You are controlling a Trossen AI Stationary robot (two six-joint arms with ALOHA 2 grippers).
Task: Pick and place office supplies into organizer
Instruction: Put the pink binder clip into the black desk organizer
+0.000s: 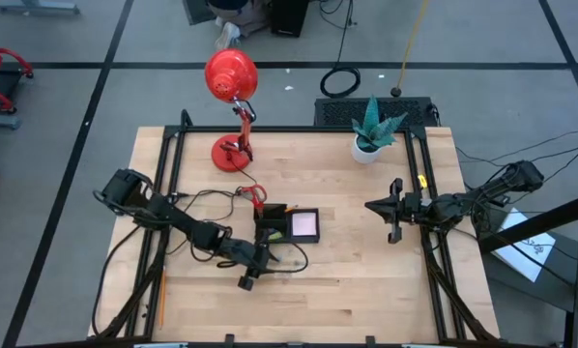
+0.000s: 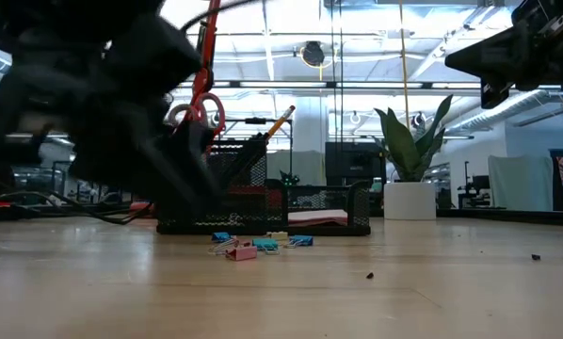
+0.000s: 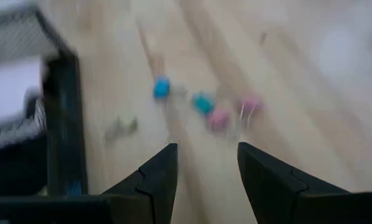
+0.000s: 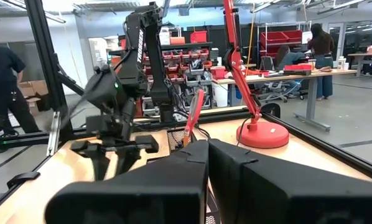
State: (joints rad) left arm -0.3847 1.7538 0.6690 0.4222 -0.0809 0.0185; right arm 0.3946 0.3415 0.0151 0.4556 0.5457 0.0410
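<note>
The organizer [image 1: 287, 226] is a low black mesh tray at mid-table. Red-handled scissors [image 2: 201, 111], an orange pencil [image 2: 280, 121] and dark pens stand in it, and a pale sticky-note pad [image 1: 304, 224] lies in its right compartment. Small blue, teal and pink clips [image 2: 253, 245] lie on the wood just in front of it. My left gripper [image 3: 204, 177] hovers open at the organizer's near-left corner [image 3: 61, 112], its fingers pointing toward the clips [image 3: 204, 106]. My right gripper [image 4: 208, 163] waits shut above the table's right side [image 1: 370, 205].
A red desk lamp [image 1: 233, 87] stands at the far side, left of centre. A white pot with a green plant [image 1: 371, 135] stands far right. Cables [image 1: 197, 198] trail beside the left arm. Bare wood [image 1: 366, 290] lies near and right of the organizer.
</note>
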